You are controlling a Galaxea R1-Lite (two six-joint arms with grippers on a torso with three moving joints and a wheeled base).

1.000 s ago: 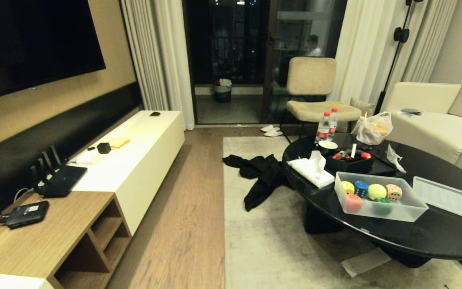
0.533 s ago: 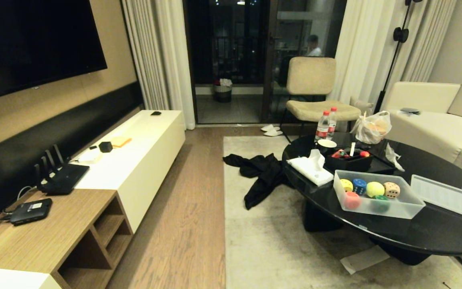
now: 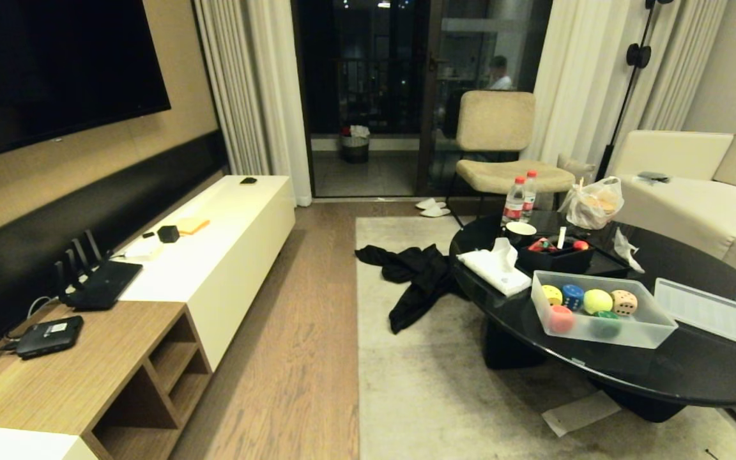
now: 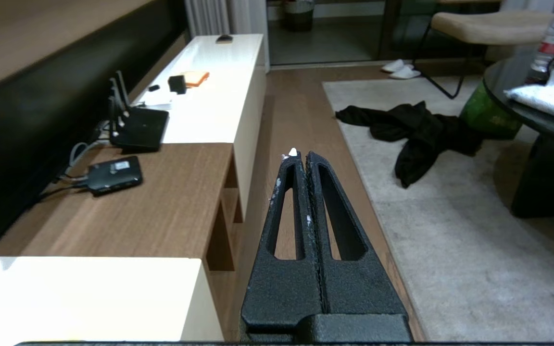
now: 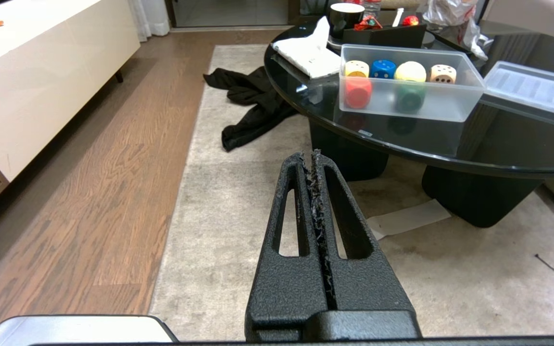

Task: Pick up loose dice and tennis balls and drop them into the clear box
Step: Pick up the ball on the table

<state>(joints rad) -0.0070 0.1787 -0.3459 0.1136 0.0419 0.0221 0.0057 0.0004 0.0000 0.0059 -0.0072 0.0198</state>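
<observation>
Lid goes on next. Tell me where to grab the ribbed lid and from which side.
Grip the lid by its raised rim along the long near edge, coming from above. It lies flat on the black table beside the clear box, so likely only that rim gives the fingers purchase.

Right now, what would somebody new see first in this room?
Probably the clear box on the round black table at the right, with bright dice and a tennis ball already inside, and its lid lying flat beside it. Next, the black clothes dumped on the rug, left of the table.
</observation>
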